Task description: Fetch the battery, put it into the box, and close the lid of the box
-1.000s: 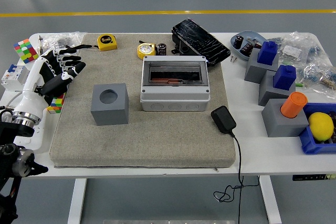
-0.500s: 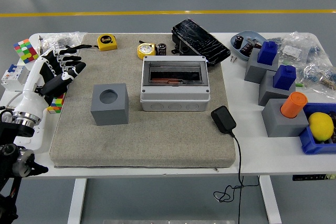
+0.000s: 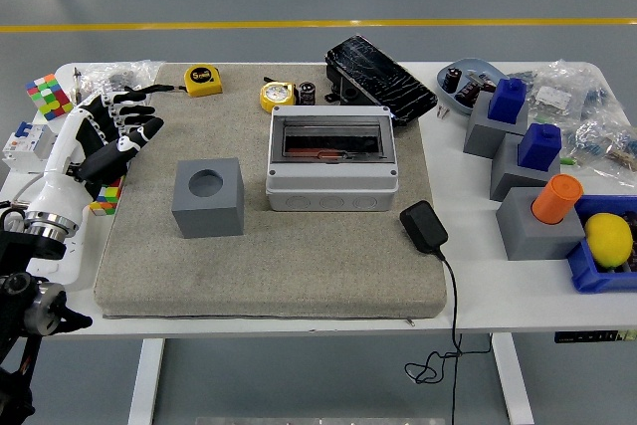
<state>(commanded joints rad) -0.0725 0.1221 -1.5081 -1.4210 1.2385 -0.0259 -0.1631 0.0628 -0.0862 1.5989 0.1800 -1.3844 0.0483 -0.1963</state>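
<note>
Nothing has moved since the earlier frames; the left hand [image 3: 117, 126] holds the same spot at the left edge of the grey felt mat [image 3: 269, 266], its black-and-white fingers [image 3: 134, 100] loosely spread and gripping nothing; the right hand is out of view.

At the mat's centre sits the light grey plastic junction box [image 3: 331, 159], its dark hinged window panel lying down over the opening, something reddish showing through it; whether that panel is fully latched I cannot tell. Left of the box, well apart, stands a grey cube block with a round hole in its top [image 3: 208, 197]. Just behind the box, near the mat's far edge, lies the small dark cylindrical battery [image 3: 308, 93], touching or nearly touching a yellow round tape measure [image 3: 278, 96]; a second yellow tape measure [image 3: 203, 78] rests further left. Behind and to the right of the box leans a black wrapped rectangular pack [image 3: 379, 78].

Near the mat's right edge lies a black power adapter [image 3: 424, 227], its cord trailing over the white table's [image 3: 478, 286] near edge. On the right, 3 grey blocks: 2 carry blue pieces [image 3: 511, 100] and 1 carries an orange cylinder [image 3: 555, 198]; beside them a yellow lemon-like fruit [image 3: 609, 240] sits in a blue bin [image 3: 587, 276]. On the far left, a multicoloured puzzle cube [image 3: 44, 96] sits beside the hand, with a second one partly hidden under the wrist.
</note>
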